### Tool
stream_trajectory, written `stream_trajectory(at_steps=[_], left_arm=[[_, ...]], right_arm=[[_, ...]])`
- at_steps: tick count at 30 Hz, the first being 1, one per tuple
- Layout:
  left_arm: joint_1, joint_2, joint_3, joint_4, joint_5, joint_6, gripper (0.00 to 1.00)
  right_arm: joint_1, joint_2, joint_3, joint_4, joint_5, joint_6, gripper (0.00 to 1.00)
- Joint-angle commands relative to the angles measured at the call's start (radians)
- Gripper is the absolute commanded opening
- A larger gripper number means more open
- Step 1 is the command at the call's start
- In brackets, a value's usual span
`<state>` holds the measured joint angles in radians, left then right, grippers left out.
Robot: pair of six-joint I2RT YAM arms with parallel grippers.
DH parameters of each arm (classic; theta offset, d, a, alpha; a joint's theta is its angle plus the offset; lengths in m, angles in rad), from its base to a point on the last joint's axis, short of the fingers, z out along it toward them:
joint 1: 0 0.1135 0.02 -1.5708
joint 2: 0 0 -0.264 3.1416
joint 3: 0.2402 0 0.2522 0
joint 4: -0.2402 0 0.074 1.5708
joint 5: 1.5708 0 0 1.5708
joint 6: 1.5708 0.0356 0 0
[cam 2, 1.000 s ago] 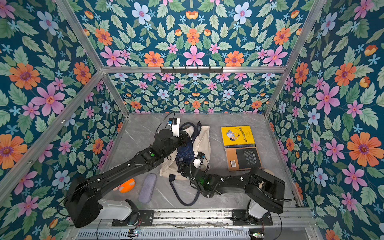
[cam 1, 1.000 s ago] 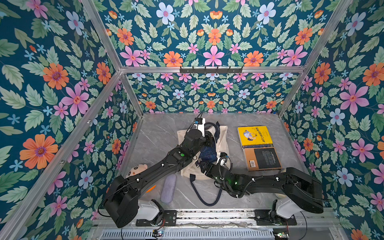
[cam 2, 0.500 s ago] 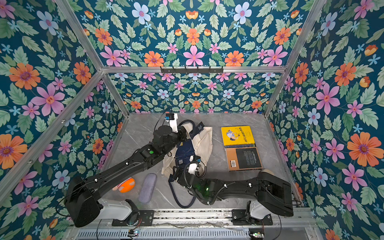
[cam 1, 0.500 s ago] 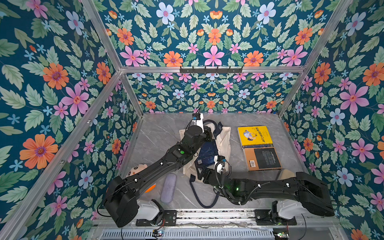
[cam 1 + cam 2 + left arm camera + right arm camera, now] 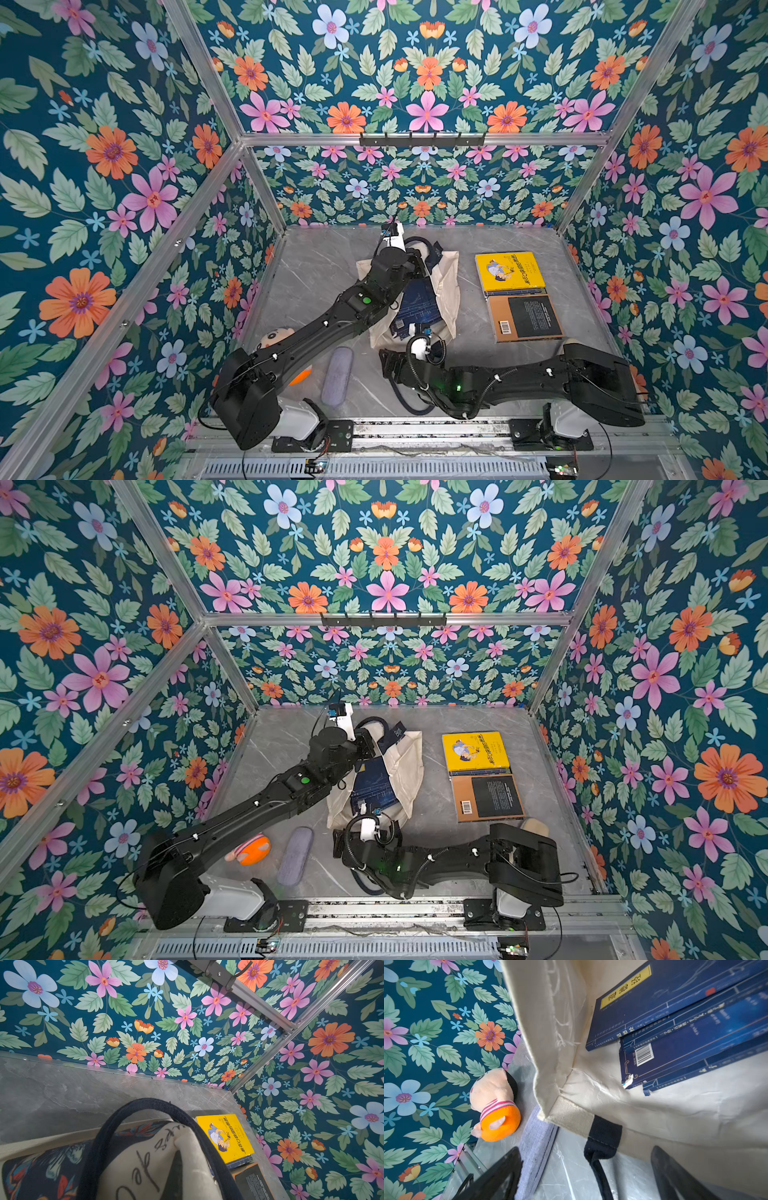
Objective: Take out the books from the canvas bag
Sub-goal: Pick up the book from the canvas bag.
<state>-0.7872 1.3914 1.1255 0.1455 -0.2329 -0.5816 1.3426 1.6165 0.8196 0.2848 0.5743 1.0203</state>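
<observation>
A plush doll (orange-bottomed) lies just beside the lilac pouch.

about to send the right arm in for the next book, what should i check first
1. Right gripper open: ok, jaws wide in front of the bag mouth.
2. Left gripper shut on the canvas bag, holding its upper side up: ok.
3. Navy books exposed in the mouth: ok, their corners show.
4. Path free of the navy handle: not ok, it lies between the fingers.
5. Number of books left inside: cannot tell, the covers overlap.
</observation>
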Motion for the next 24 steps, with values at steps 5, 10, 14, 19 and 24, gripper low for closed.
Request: stream_trajectory(at_steps=[5, 10, 14, 19, 24], left_arm=[[0.001, -0.035, -0.002, 0.079, 0.019, -0.011, 0.0], [0.001, -0.041, -0.011, 0.069, 0.026, -0.017, 0.0], [0.002, -0.038, -0.012, 0.069, 0.049, -0.038, 0.0], [0.001, -0.045, -0.026, 0.076, 0.066, -0.053, 0.0], [0.0, -0.055, -0.053, 0.095, 0.074, -0.072, 0.0]], right_arm=[[-0.101, 0.02, -0.024, 0.031, -0.122, -0.061, 0.92], [-0.112, 0.049, 0.007, -0.03, -0.076, -0.094, 0.92], [-0.137, 0.103, 0.028, -0.036, -0.091, -0.089, 0.92], [-0.176, 0.116, 0.077, -0.071, -0.092, -0.106, 0.92], [-0.219, 0.128, 0.103, -0.024, -0.138, -0.109, 0.92]])
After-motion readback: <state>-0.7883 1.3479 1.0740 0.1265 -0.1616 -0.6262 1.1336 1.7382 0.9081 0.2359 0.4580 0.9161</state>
